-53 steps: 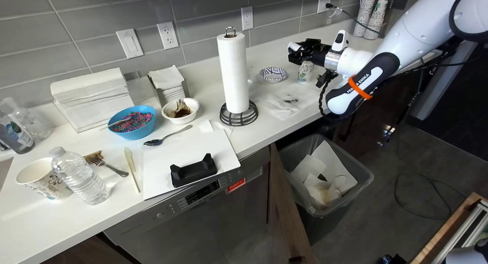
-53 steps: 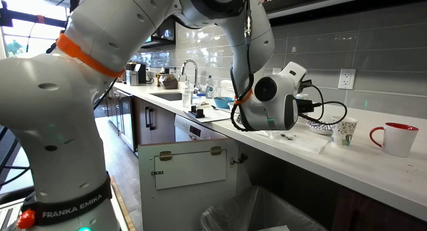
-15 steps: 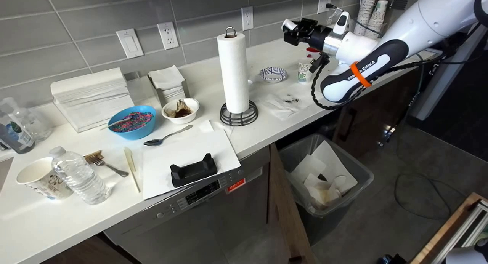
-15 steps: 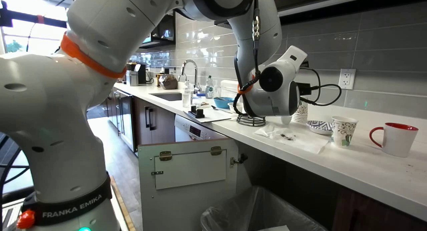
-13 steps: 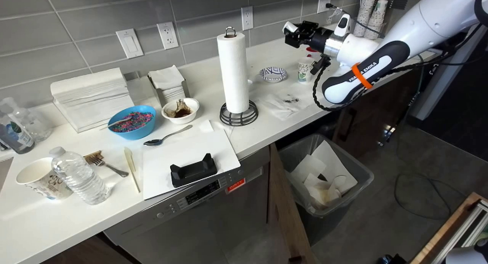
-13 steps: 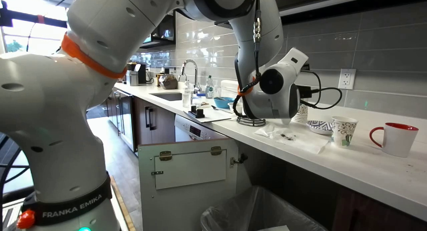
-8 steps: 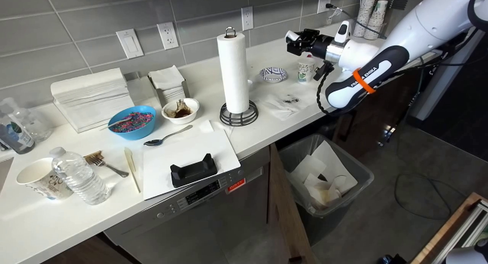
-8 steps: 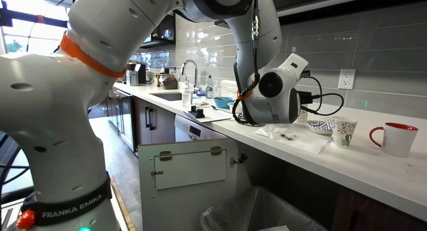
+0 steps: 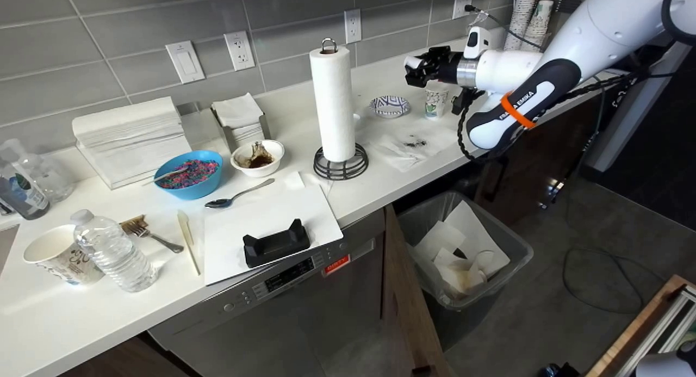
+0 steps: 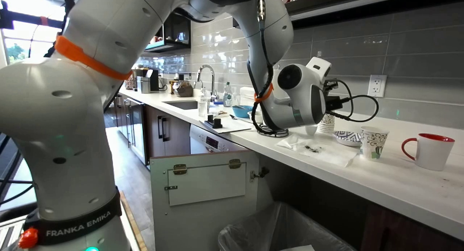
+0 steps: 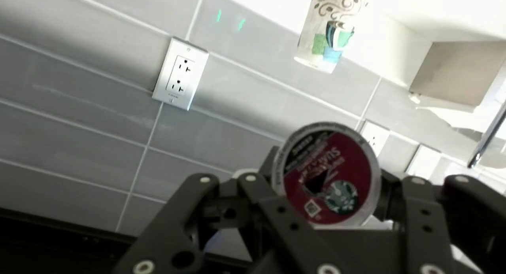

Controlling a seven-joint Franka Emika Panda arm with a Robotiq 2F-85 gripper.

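A single-serve coffee pod (image 11: pixel 355 163) with a dark red lid and pale rim sits between the fingers of my gripper (image 9: pixel 415 73), which is shut on it. A dark triangular hole shows in the lid, which faces the wrist camera. In an exterior view the pod appears as a small white shape (image 9: pixel 414 62) at the fingertips, held above the counter. Below it stand a patterned paper cup (image 9: pixel 435 104) and a blue-and-white patterned bowl (image 9: pixel 389 107). A crumpled paper towel (image 9: pixel 399 158) with dark crumbs (image 9: pixel 416 143) lies near the counter edge. The gripper is hidden behind the wrist in an exterior view (image 10: pixel 308 95).
A paper towel roll (image 9: pixel 334 110) stands left of the gripper. A red-rimmed mug (image 10: pixel 431 153) is farther along the counter. Below, a lined trash bin (image 9: pixel 519 252) sits beside an open cabinet door (image 10: pixel 206 182). A blue bowl (image 9: pixel 193 193) and white bowl (image 9: pixel 260 170) lie left.
Over the last second my gripper has come slightly higher above the counter, and the wrist's tilt has changed. The pod stays in its grip. The red-rimmed mug is now hidden behind the arm in an exterior view.
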